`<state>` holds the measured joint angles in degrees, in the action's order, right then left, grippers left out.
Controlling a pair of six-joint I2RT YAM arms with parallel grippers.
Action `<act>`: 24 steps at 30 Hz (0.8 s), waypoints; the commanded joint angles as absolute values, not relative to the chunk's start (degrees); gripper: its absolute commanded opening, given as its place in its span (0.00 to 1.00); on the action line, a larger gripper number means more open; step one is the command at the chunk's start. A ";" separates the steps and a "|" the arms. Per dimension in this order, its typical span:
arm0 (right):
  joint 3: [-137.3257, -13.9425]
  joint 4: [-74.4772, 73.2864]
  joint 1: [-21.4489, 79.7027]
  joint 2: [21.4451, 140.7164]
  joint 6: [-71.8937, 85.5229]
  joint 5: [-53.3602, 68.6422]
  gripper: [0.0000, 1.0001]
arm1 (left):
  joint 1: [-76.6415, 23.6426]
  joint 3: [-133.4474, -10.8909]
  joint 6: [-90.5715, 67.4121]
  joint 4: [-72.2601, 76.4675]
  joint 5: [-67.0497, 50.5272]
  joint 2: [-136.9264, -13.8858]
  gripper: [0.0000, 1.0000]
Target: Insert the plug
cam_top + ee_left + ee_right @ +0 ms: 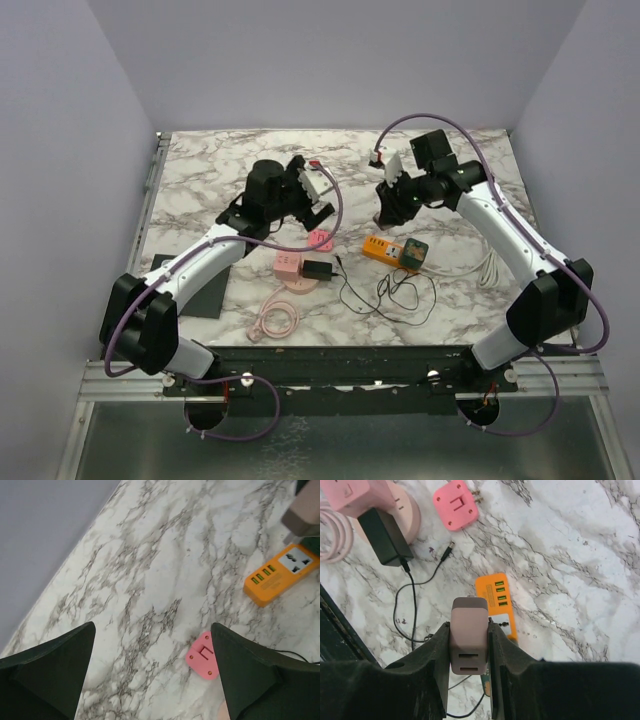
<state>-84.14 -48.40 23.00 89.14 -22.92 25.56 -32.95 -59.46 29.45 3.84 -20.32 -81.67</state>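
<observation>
A mauve plug (468, 635) with two slots on its near face is clamped between the fingers of my right gripper (468, 630). It hangs over an orange power strip (495, 600) lying on the marble, its socket just beside the plug. From above, the right gripper (388, 210) sits over the strip's (385, 250) left end. My left gripper (152, 645) is open wide above bare marble, with a pink adapter (202, 656) lying flat by its right finger. The orange strip (280, 575) and the plug (302, 515) show at that view's upper right.
A pink socket block with a black adapter (318, 269) plugged in sits near the front, beside a coiled pink cable (275, 320). Thin black wire (400, 295) loops in front of the strip. A black mat (195, 285) lies front left, a white cable (488, 268) on the right.
</observation>
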 commanded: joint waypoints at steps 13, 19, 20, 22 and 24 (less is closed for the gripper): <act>-91.98 -64.33 30.16 101.94 -36.37 9.81 0.01 | -25.07 -59.72 21.28 -4.65 -19.54 -83.06 0.99; -91.84 -65.39 31.43 103.94 -36.91 6.60 0.01 | -24.96 -57.62 24.60 -5.33 -19.82 -82.65 0.99; -91.70 -65.35 31.46 104.01 -36.84 6.55 0.01 | -24.96 -57.31 25.30 -5.48 -19.78 -82.51 0.99; -91.71 -65.46 31.62 104.55 -36.41 6.06 0.01 | -24.88 -56.54 26.31 -5.72 -19.93 -82.41 0.99; -91.23 -65.33 31.87 104.97 -36.47 5.69 0.00 | -24.87 -55.97 26.62 -5.80 -20.14 -82.49 0.99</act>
<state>-90.15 -63.46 31.09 103.53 -35.75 8.60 -25.34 -57.80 24.08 -4.12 -19.86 -83.18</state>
